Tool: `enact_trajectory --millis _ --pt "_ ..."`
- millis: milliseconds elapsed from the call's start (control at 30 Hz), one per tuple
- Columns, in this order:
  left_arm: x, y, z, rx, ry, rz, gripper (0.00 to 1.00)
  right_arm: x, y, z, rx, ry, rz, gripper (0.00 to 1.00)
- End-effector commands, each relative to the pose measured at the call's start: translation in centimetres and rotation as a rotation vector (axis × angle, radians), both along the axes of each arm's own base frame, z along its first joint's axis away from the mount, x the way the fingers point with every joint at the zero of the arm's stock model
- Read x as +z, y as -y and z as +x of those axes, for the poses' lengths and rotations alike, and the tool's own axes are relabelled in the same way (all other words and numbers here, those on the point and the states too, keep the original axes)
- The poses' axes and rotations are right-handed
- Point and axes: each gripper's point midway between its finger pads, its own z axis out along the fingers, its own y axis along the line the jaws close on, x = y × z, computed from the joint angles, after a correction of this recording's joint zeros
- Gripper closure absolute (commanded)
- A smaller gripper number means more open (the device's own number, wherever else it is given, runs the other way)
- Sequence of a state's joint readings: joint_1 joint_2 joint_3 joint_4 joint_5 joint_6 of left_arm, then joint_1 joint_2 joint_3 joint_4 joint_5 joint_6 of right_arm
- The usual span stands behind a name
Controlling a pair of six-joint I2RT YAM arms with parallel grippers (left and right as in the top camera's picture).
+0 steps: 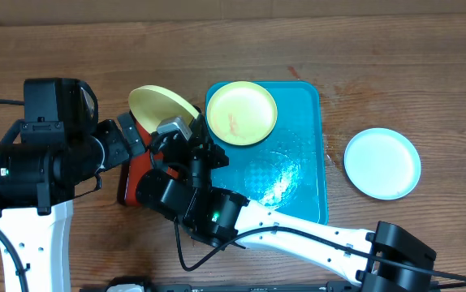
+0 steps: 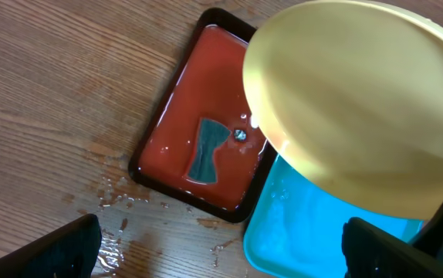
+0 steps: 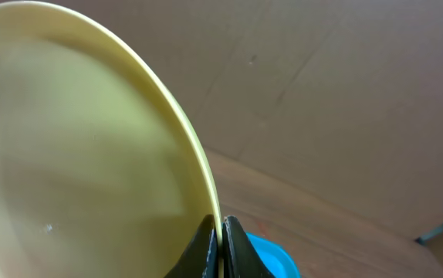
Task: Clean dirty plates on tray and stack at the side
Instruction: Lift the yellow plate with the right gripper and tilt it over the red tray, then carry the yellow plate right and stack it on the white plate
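Clamping the tilted plate [image 2: 360, 108] by its rim, right jaws hover; left jaws gape.

Brown wood-grain tabletop [image 1: 379, 49] (wet in spots), evenly lit.

The overhead camera looks straight down from well above the tabletop [image 1: 395, 57]. It takes in the whole workspace, with the turquoise tray [image 1: 302, 122] near mid-frame. The left wrist camera sits much nearer. It looks steeply down past its own fingers [image 2: 52, 251], which show at the bottom corners, onto the red tray [image 2: 198, 116] and a corner of the turquoise tray. The right wrist camera is nearest of all. It sights along its pinched fingers [image 3: 204, 247] and up past the rim of the tilted yellow-green plate [image 3: 75, 154] toward a brown backdrop [image 3: 345, 100]. That plate appears in all three views; the overhead and left wrist views also share both trays.
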State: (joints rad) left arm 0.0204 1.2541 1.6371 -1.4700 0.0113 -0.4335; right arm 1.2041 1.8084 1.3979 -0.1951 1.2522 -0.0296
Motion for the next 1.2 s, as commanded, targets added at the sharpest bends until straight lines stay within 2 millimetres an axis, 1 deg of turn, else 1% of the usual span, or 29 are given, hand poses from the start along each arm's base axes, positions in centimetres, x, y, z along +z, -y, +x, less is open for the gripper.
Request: enact_trajectory --millis 0,67,133,200,267,367,400,433,467,500,567,600,633,700,733,800,833,867,933,1000,1067,1167 --pt "0.3 0.2 0.2 -0.012 0.012 -0.003 0.00 2.7 0.7 -0.2 -0.017 0.034 0.031 0.96" --pt "0.3 0.2 0.2 -0.012 0.012 -0.003 0.00 2.6 0.7 -0.1 -0.012 0.030 0.043 0.96" --pt "0.3 0.2 0.2 -0.012 0.012 -0.003 0.00 2.2 0.8 0.6 -0.012 0.013 0.103 0.96" --pt "0.3 0.2 0.2 -0.012 0.012 -0.003 0.00 0.9 1.6 1.9 -0.023 -0.036 0.185 0.96" --pt "0.3 0.2 0.2 -0.012 0.012 -0.003 0.00 -1.5 2.3 3.5 -0.010 -0.145 0.258 0.96" --pt "0.3 0.2 0.2 -0.012 0.012 -0.003 0.00 -5.7 4.2 6.0 -0.025 -0.385 0.458 0.96" --pt "0.3 0.2 0.2 -0.012 0.012 -0.003 0.00 -6.7 4.7 6.6 -0.006 -0.476 0.519 0.96" --pt "0.3 0.2 0.2 -0.012 0.012 -0.003 0.00 -7.3 4.9 6.9 0.027 -0.557 0.563 0.96" --pt "0.3 0.2 0.2 -0.012 0.012 -0.003 0.00 -7.4 5.2 7.1 0.079 -0.653 0.631 0.96" --pt "0.3 0.2 0.2 -0.012 0.012 -0.003 0.00 -7.0 5.5 7.1 0.119 -0.712 0.686 0.96" --pt "0.3 0.2 0.2 -0.012 0.012 -0.003 0.00 -5.1 7.1 7.4 0.201 -0.803 0.814 0.96" --pt "0.3 0.2 0.2 -0.012 0.012 -0.003 0.00 -4.0 8.5 7.6 0.220 -0.823 0.868 0.96" --pt "0.3 0.2 0.2 -0.012 0.012 -0.003 0.00 -3.1 10.4 8.0 0.210 -0.832 0.914 0.96" --pt "0.3 0.2 0.2 -0.012 0.012 -0.003 0.00 -2.7 15.5 8.7 0.079 -0.834 0.996 0.96" --pt "0.3 0.2 0.2 -0.012 0.012 -0.003 0.00 -3.0 18.7 8.9 -0.018 -0.835 1.033 0.96" --pt "0.3 0.2 0.2 -0.012 0.012 -0.003 0.00 -4.6 25.2 8.5 -0.222 -0.858 1.079 0.96" --pt "0.3 0.2 0.2 -0.011 0.012 -0.003 0.00 -5.7 28.2 7.8 -0.324 -0.879 1.095 0.96" --pt "0.3 0.2 0.2 -0.012 0.012 -0.003 0.00 -6.7 30.7 7.0 -0.415 -0.900 1.103 0.96" --pt "0.3 0.2 0.2 -0.012 0.012 -0.003 0.00 -8.9 35.5 4.6 -0.575 -0.958 1.099 0.96" --pt "0.3 0.2 0.2 -0.012 0.012 -0.003 0.00 -10.6 38.6 2.2 -0.662 -1.013 1.088 0.96" --pt "0.3 0.2 0.2 -0.012 0.012 -0.003 0.00 -12.3 41.1 -0.3 -0.768 -1.056 1.096 0.96" --pt "0.3 0.2 0.2 -0.012 0.012 -0.003 0.00 -15.2 43.5 -3.2 -0.900 -1.090 1.126 0.96"
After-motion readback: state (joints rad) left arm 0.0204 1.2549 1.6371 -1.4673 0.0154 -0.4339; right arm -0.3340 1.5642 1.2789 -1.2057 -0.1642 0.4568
